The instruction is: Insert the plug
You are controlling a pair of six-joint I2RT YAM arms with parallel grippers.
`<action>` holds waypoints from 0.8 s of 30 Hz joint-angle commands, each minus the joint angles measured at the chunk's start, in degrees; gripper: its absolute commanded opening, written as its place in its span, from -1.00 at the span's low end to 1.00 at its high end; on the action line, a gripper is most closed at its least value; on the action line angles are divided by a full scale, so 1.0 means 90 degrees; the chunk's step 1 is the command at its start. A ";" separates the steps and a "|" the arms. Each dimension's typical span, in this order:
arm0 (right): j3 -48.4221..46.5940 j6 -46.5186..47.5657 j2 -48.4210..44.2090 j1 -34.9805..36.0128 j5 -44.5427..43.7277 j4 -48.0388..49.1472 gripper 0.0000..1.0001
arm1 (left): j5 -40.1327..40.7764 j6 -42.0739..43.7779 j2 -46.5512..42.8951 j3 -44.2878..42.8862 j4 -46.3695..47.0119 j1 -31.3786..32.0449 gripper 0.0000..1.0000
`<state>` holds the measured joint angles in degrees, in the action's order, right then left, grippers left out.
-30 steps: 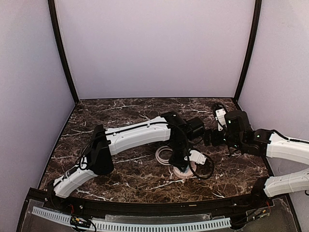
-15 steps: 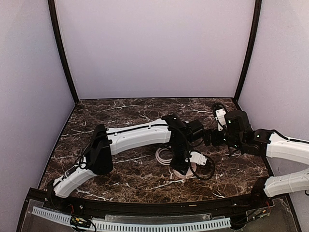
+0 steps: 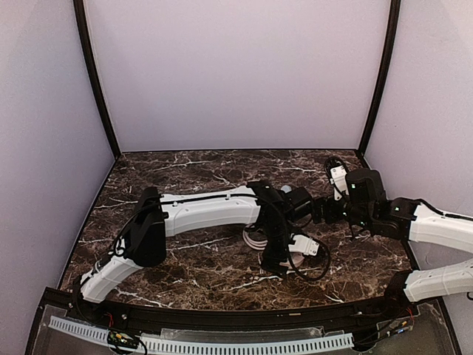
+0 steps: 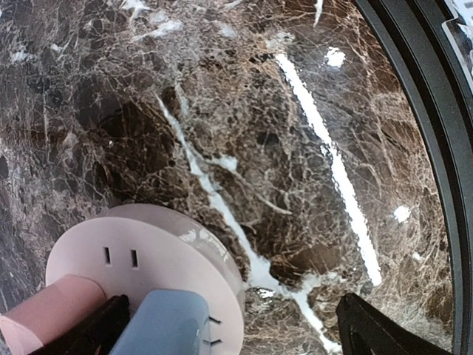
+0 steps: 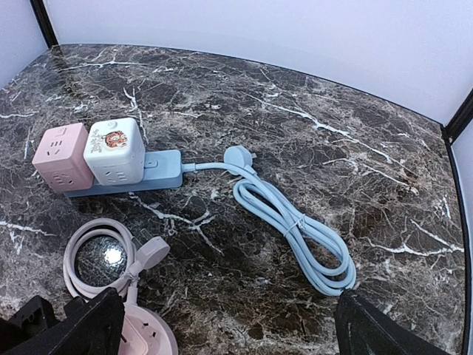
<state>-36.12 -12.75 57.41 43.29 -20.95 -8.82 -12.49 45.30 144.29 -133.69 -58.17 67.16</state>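
Over the dark marble table (image 4: 310,111) I see my left gripper (image 4: 233,307) spread wide, gripping nothing. The blue plug (image 4: 168,322) lies on the pink round socket (image 4: 148,259), just beside one finger. My right gripper (image 5: 229,296) gapes, empty.

Left arm (image 3: 211,208): elongated white link shells, black joint housings, black cable along the upper link. Right arm (image 3: 437,226): matching white shells, black wrist housing. Left gripper (image 4: 225,329) and right gripper (image 5: 222,325): black fingers.
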 commanded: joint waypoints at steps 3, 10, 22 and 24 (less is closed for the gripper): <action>0.0104 -0.0021 -0.0132 0.0014 0.0029 0.0190 0.97 | 0.0053 -0.0215 -0.0160 0.0422 -0.0066 -0.0057 0.98; 0.0116 -0.0031 -0.0187 0.0011 0.0033 0.0204 0.97 | -0.0178 -0.0427 -0.0441 0.0467 -0.0230 -0.0225 0.97; 0.0088 -0.0028 -0.0134 0.0013 0.0023 0.0238 0.97 | -0.0806 -0.0567 -0.1615 0.1378 -0.0131 -0.0562 0.97; 0.0075 -0.0036 -0.0112 0.0015 0.0017 0.0238 0.97 | -0.0850 -0.0585 -0.1808 0.1547 -0.0068 -0.0607 0.97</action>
<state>-35.83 -12.75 56.29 43.29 -20.75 -8.60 -17.58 41.06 134.93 -122.74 -58.41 62.15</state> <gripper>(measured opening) 0.986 0.987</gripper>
